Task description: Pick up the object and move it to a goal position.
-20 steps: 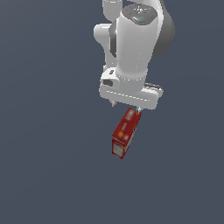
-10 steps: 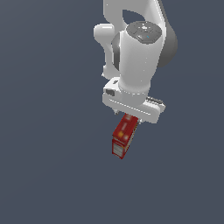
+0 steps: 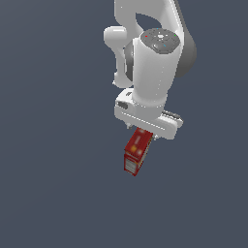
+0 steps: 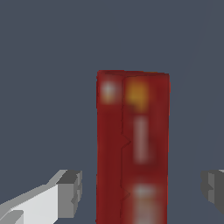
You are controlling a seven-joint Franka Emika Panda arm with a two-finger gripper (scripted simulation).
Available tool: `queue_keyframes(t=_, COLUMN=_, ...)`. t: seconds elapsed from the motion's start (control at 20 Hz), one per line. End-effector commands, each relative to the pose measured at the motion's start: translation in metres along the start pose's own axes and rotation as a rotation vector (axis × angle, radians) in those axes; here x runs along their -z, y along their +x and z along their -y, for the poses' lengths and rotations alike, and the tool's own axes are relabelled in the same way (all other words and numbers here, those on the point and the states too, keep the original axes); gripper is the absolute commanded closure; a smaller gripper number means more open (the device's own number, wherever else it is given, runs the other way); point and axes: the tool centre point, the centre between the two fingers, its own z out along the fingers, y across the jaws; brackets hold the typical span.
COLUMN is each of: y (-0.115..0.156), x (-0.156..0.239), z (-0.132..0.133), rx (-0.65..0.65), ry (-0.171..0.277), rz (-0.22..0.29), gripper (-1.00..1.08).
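The object is a small, long red box (image 3: 135, 154) with a whitish label on its near end, lying on the plain grey surface. My gripper (image 3: 146, 132) stands straight over the box's far end, and the white hand covers that end. In the wrist view the box (image 4: 131, 148) runs lengthwise between my fingers (image 4: 70, 192). A clear gap shows on each side of it, so the gripper (image 4: 142, 190) is open and not touching the box. Yellow-orange and pale marks show on the box's top face.
The flat dark grey surface (image 3: 53, 193) spreads all around the box, and no marker shows on it. The white arm (image 3: 155, 63) rises behind the gripper.
The gripper has come down over the far end of the box and covers more of it. The box has not moved.
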Motion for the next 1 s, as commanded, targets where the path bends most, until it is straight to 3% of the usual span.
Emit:
queue_keyframes(t=0.0, y=0.000, x=-0.006, z=0.000, rx=0.000, ry=0.000, rz=0.001, gripper=-0.92)
queue_keyframes(t=0.7, y=0.001, x=-0.048, z=0.000, rx=-0.004, ry=0.000, rz=0.000, gripper=-0.92)
queue_keyframes(t=0.75, y=0.001, x=-0.048, z=0.000, rx=-0.004, ry=0.000, rz=0.000, gripper=1.08)
queue_keyframes(t=0.95, y=0.001, x=-0.048, z=0.000, rx=-0.004, ry=0.000, rz=0.000, gripper=1.08)
